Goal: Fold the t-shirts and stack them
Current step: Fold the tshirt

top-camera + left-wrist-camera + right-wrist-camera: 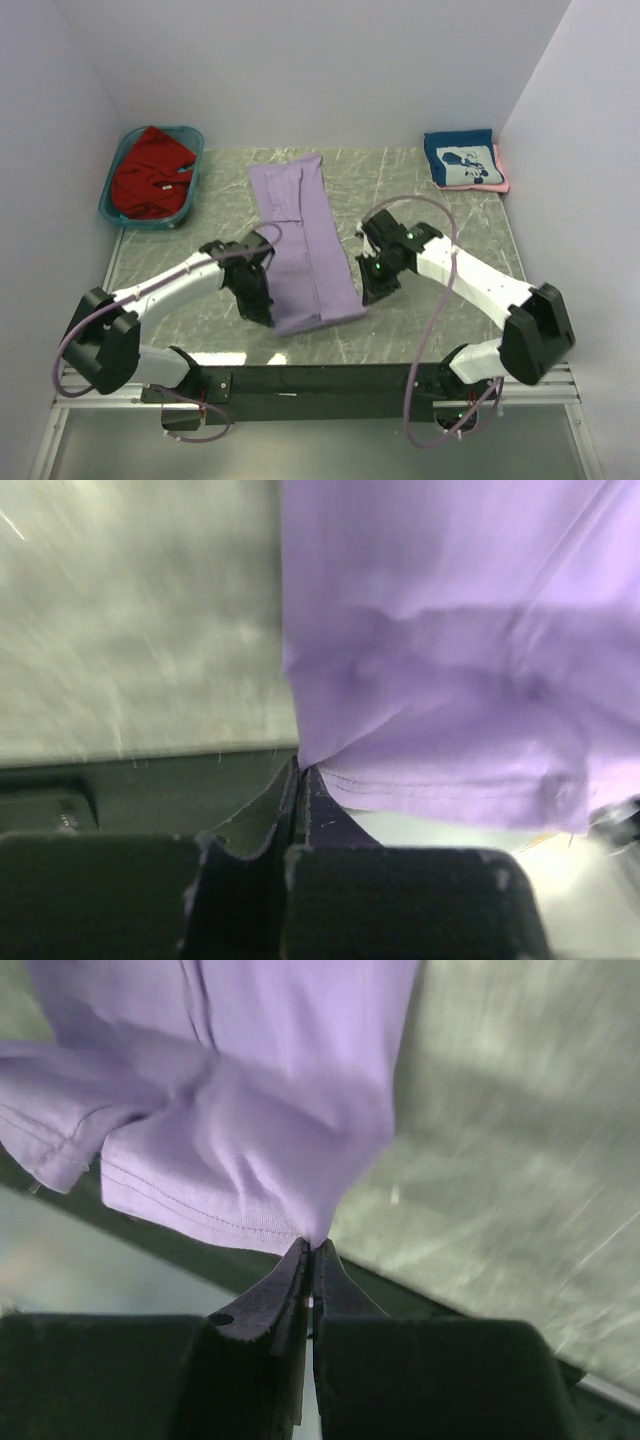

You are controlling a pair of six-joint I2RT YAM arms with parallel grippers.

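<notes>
The lavender t-shirt (303, 235) lies folded lengthwise as a long strip down the middle of the table. My left gripper (266, 312) is shut on its near left corner, seen as purple cloth (440, 660) pinched at the fingertips (300, 772). My right gripper (366, 296) is shut on its near right corner (230, 1110), the cloth pinched at the tips (312, 1245). The near hem is lifted a little off the table. The red t-shirt (148, 172) lies crumpled in the teal tub. The navy t-shirt with white graphic (463, 160) lies folded on the pink one (503, 170) at the back right.
The teal tub (190, 195) stands at the back left corner. White walls close in the back and both sides. The black base rail (320, 382) runs along the near edge of the marbled table (440, 330).
</notes>
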